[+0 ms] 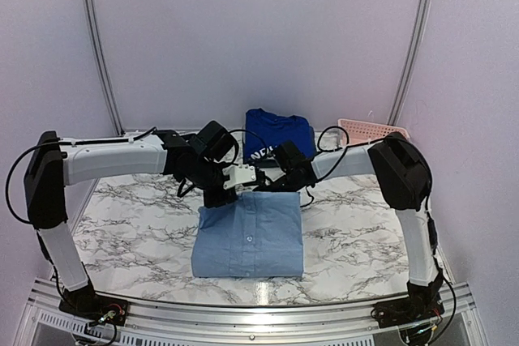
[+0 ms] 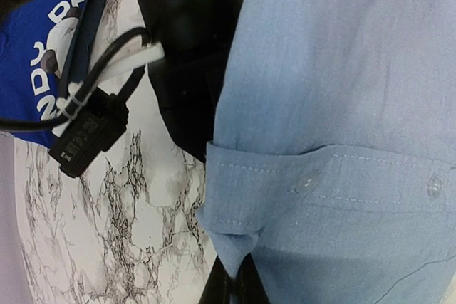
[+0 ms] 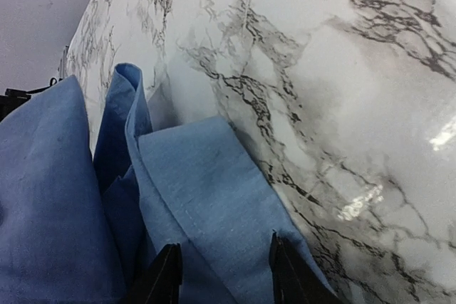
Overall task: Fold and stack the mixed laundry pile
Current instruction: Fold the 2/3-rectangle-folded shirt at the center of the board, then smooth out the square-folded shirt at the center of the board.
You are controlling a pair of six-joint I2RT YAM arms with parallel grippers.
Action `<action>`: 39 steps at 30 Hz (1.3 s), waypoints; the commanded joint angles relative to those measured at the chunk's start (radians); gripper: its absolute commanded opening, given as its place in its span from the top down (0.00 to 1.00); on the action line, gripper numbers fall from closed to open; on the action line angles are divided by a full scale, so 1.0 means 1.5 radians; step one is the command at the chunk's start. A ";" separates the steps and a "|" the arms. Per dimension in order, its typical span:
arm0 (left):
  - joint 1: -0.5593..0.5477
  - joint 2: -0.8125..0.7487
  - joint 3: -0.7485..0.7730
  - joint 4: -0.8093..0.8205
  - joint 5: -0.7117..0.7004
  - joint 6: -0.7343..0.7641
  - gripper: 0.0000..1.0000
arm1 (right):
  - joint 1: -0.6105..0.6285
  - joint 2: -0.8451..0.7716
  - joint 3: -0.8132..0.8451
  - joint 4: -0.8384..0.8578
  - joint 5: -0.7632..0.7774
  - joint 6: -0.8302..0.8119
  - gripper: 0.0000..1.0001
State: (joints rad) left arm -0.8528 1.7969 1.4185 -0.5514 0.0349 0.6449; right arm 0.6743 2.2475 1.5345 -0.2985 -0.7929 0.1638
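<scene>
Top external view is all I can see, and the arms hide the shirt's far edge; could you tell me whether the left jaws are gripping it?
Observer: Yes. In the left wrist view the left jaws are pinched shut on a bunched edge of the light-blue shirt.
Operator: Thank you. And the right jaws?
Observer: They stand apart, with a flat layer of the shirt lying between them on the marble table.
Operator: Is the cloth beside that layer flat as well?
Observer: No; in the right wrist view a fold next to it curls upright off the table.
</scene>
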 commanded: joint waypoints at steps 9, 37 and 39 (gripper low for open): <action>0.101 -0.012 0.053 0.125 -0.126 -0.146 0.03 | -0.173 -0.215 -0.100 -0.005 0.089 0.052 0.40; 0.262 -0.063 -0.265 0.314 0.383 -0.582 0.01 | -0.135 -0.208 -0.248 0.088 0.002 -0.002 0.37; 0.262 -0.049 -0.263 0.322 0.399 -0.579 0.02 | -0.130 -0.196 -0.239 0.088 -0.011 -0.007 0.37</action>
State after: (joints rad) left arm -0.4652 1.6859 1.0309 -0.1570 0.5377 -0.2245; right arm 0.4568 1.9270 1.1114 -0.1944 -0.7540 0.1932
